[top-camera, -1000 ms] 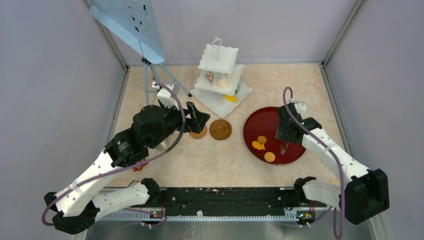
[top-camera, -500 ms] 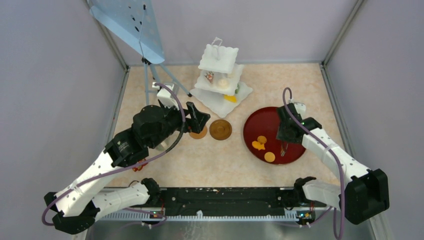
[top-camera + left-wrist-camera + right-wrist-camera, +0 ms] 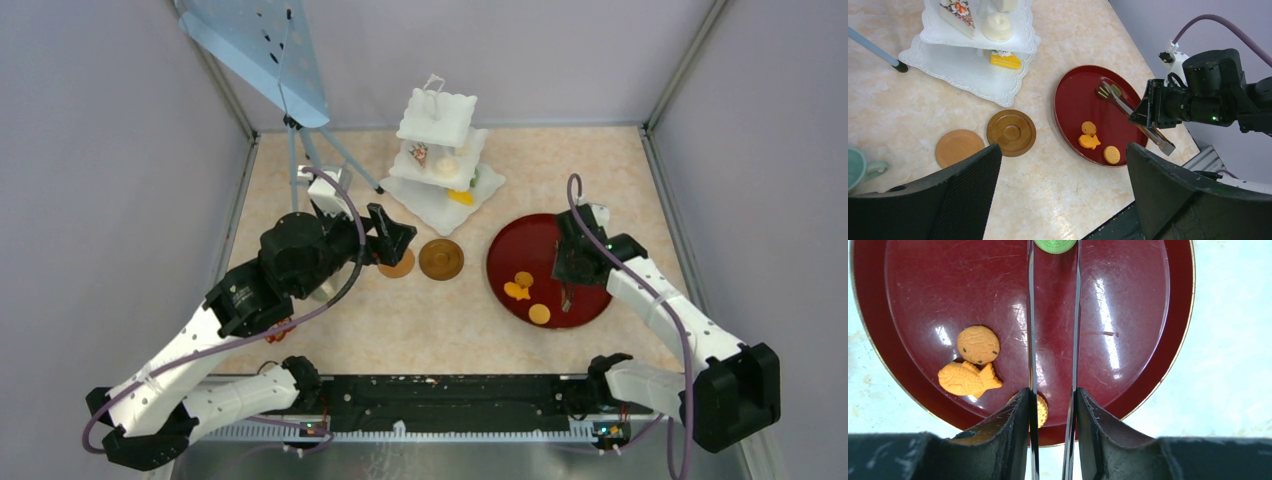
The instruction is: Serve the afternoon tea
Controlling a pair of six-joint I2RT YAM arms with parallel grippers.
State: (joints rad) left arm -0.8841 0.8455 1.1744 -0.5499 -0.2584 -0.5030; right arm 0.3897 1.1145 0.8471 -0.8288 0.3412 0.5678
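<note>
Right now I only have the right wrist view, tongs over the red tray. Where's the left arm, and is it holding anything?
Observer: The left gripper hangs over the table, left of the red tray, fingers wide open and empty.
Operator: What's under it?
Observer: A light coaster, with a dark coaster beside it and a teal cup further left.
Operator: And further back?
Observer: A white tiered stand, with a yellow wedge on its lowest tier.
</note>
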